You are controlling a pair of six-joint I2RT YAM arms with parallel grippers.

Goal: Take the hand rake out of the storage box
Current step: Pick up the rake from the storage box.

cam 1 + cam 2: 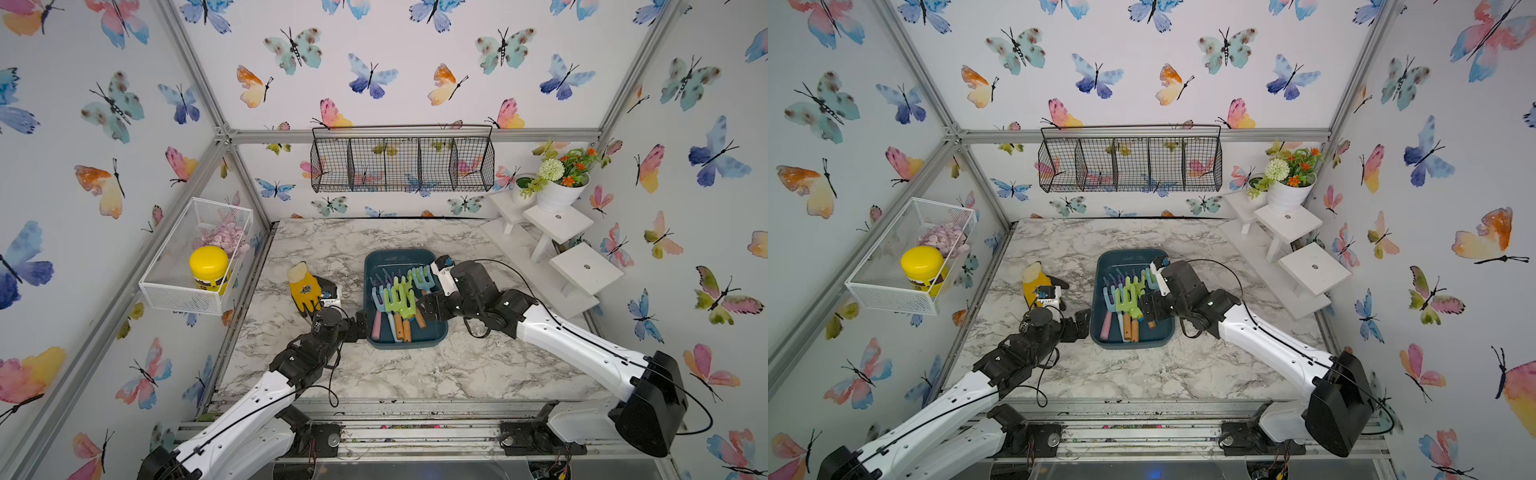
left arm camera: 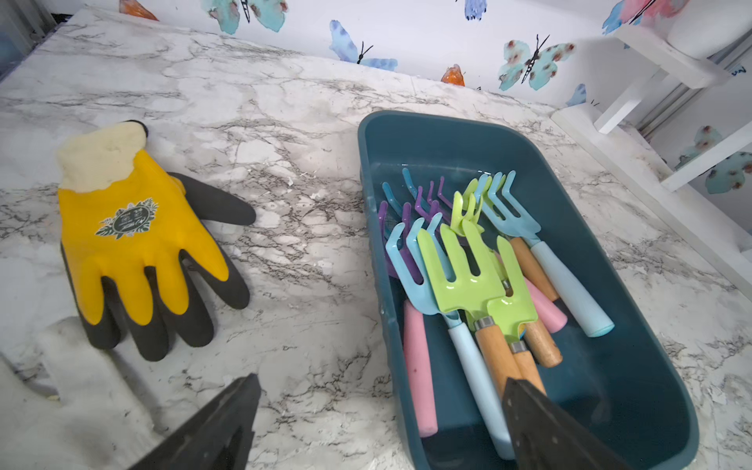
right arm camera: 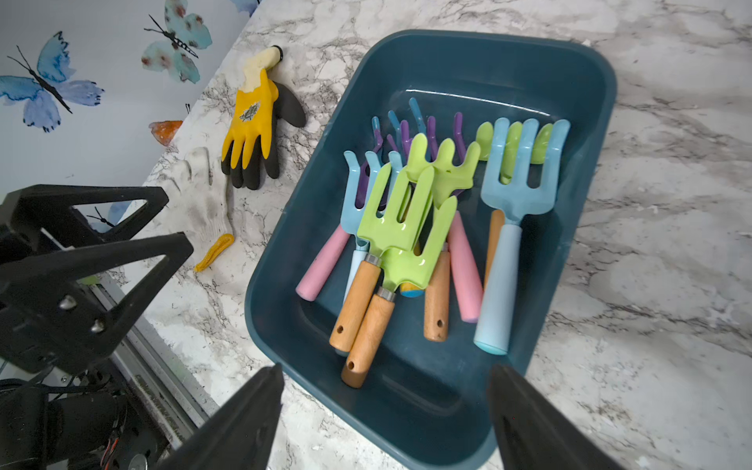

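A yellow glove with dark fingertips lies flat on the marbled desk, and just beside it sits a soiled white knit glove. Over on the side wall, a white mesh basket carries a yellow-lidded jar and a pale pink heap. On the back wall hangs a black wire basket, and a flower pot stands on the white stepped shelf
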